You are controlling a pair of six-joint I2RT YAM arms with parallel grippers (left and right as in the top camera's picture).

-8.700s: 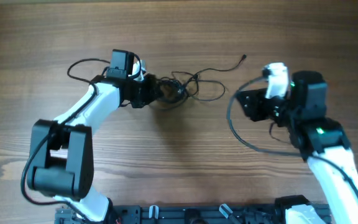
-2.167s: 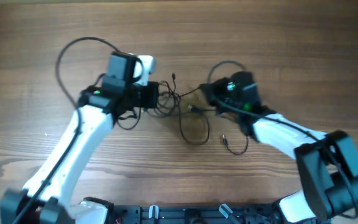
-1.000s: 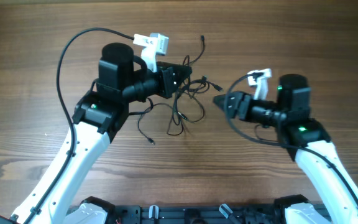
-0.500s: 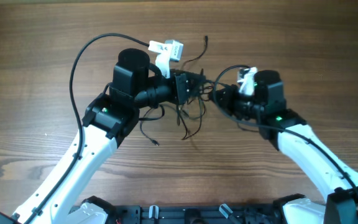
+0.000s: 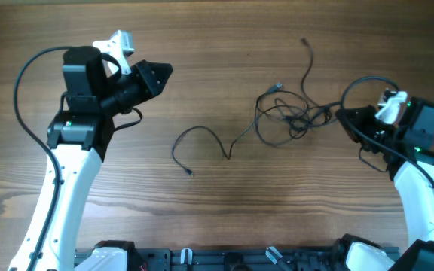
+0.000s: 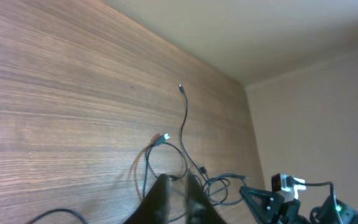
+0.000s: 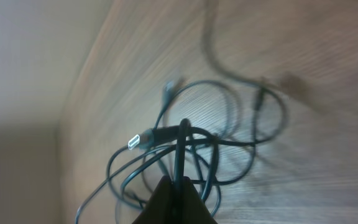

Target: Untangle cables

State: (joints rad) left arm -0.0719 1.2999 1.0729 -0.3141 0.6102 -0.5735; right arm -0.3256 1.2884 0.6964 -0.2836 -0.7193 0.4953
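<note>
The cables (image 5: 285,113) lie as a loose black tangle right of the table's middle, and one end runs up towards the far edge (image 5: 305,44). A single thin strand (image 5: 206,129) curls on the wood left of the tangle, trailing from it. My right gripper (image 5: 343,115) sits at the tangle's right edge, shut on one strand (image 7: 180,149). A silver-tipped plug (image 7: 134,142) shows beside it. My left gripper (image 5: 157,73) hangs at the upper left, far from the cables, its fingers (image 6: 160,199) slightly parted and holding nothing.
The left arm's thick black wire (image 5: 21,90) loops out to the left. The right arm's own wire (image 5: 364,79) arcs above its wrist. The arm bases and mounts (image 5: 232,260) line the near edge. The cables lie between the arms.
Both arms have drawn apart from the middle. The left gripper let go and swung up and left. The right pulled the tangle rightward, leaving one strand stretched out behind.
</note>
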